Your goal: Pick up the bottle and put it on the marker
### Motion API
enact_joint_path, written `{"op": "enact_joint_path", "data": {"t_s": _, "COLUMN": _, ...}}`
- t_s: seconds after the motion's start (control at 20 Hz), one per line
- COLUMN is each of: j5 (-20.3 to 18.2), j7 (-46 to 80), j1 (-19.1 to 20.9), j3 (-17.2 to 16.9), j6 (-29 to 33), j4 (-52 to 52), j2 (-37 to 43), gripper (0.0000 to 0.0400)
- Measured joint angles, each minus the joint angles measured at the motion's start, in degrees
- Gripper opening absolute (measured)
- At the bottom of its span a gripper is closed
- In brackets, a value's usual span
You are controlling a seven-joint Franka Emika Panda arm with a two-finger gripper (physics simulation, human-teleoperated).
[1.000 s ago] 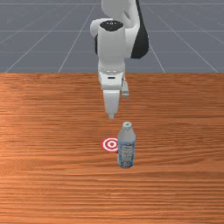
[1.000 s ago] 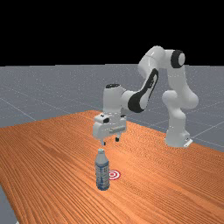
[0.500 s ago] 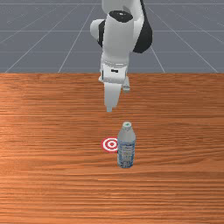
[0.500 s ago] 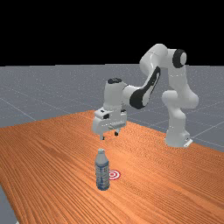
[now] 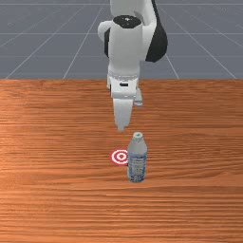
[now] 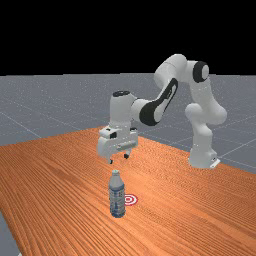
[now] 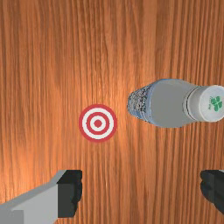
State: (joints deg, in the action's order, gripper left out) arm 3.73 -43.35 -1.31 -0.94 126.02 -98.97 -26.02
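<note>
Currently, the water bottle [image 5: 137, 163] stands upright on the worktop [image 5: 57, 190], a surface of orange-brown wood. Its body tapers to a white screw cap [image 7: 214, 104] that bears a green emblem (the wrist view shows this emblem from above). A blue and white label wraps the lower body; its print is too small to read.

The red-and-white bullseye marker [image 7: 98, 123] lies flat on the worktop just beside the bottle. It sits on the front view's left of the bottle and on the far view's right. In the wrist view, a narrow strip of wood separates the two. In the front view, the body of the bottle overlaps the edge of the marker.

The gripper [image 6: 118, 159] hangs in the air near the bottle, with its tips higher than the cap in the far view. The jaws stand wide apart, and the wood of the worktop is visible between their dark pads [image 7: 70, 193]. The bottle is outside the jaws, apart from both pads.

The robot arm [image 6: 205, 107] is mounted well apart from the bottle, at the far view's right, and extends toward it in a bent posture above the worktop.
</note>
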Motion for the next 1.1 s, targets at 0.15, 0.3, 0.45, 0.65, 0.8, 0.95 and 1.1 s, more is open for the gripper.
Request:
{"op": "enact_joint_path", "data": {"t_s": 0.15, "j5": -1.04, "j7": 0.64, "j1": 0.16, "j3": 0.14, "j6": -0.67, "j4": 2.08, "j2": -1.43, "gripper": 0.04}}
{"op": "enact_joint_path", "data": {"t_s": 0.3, "j5": -1.15, "j7": 0.18, "j1": 0.23, "j3": 0.22, "j6": -3.38, "j4": 9.18, "j2": -5.74, "gripper": 0.04}}
{"op": "enact_joint_path", "data": {"t_s": 0.45, "j5": -0.89, "j7": -2.51, "j1": 0.56, "j3": 0.74, "j6": -4.82, "j4": 12.72, "j2": -7.97, "gripper": 0.04}}
{"op": "enact_joint_path", "data": {"t_s": 0.65, "j5": 0.46, "j7": -6.69, "j1": -1.03, "j3": 2.76, "j6": -4.77, "j4": 13.11, "j2": -8.26, "gripper": 0.04}}
{"op": "enact_joint_path", "data": {"t_s": 0.8, "j5": 0.18, "j7": 0.51, "j1": -3.69, "j3": 2.29, "j6": -5.5, "j4": 14.04, "j2": -8.77, "gripper": 0.04}}
{"op": "enact_joint_path", "data": {"t_s": 0.95, "j5": -0.15, "j7": 2.21, "j1": -4.16, "j3": 2.12, "j6": -7.49, "j4": 16.69, "j2": -11.44, "gripper": 0.04}}
{"op": "enact_joint_path", "data": {"t_s": 1.1, "j5": -0.08, "j7": 4.48, "j1": -4.5, "j3": 1.61, "j6": -2.62, "j4": 13.58, "j2": -11.75, "gripper": 0.04}}
